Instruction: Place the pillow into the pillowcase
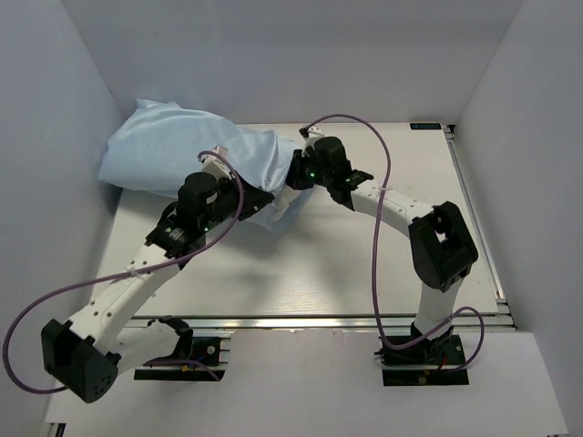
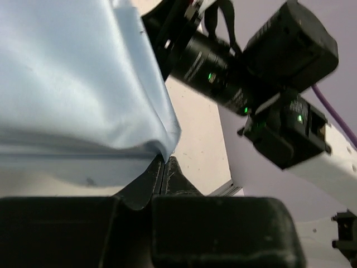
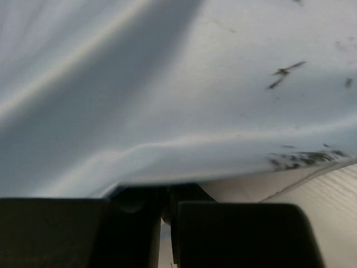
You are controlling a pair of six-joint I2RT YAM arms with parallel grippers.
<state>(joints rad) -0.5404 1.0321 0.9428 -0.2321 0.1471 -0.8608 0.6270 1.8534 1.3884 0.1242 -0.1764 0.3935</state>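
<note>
**Top view, read left to right.** The pillowcase (image 1: 182, 146) was seen bulging in the upper left of the frame, its open end turned toward the centre. The pillow was not seen directly. From the plump shape of the cloth it was judged to lie largely inside. A small pale patch (image 1: 278, 211) at the lower hem could not be told as pillow corner or label.

The left gripper (image 1: 264, 208) was placed at the lower edge of the opening, just left of centre. In the left wrist view its fingers (image 2: 148, 184) were shown clenched on the hem at a corner of the cloth.

The right gripper (image 1: 293, 177) was set at the upper edge of the opening, at centre. In the right wrist view its jaws were shown pressed together at the bottom of the frame, with the hem caught between them.

**Step in hand (judged):** the drawing of the opening over the last of the pillow. Both hems should be moved together and evenly, with the cloth between them kept taut, so that neither pinch is slipped and the filling is not dragged back out.
</note>
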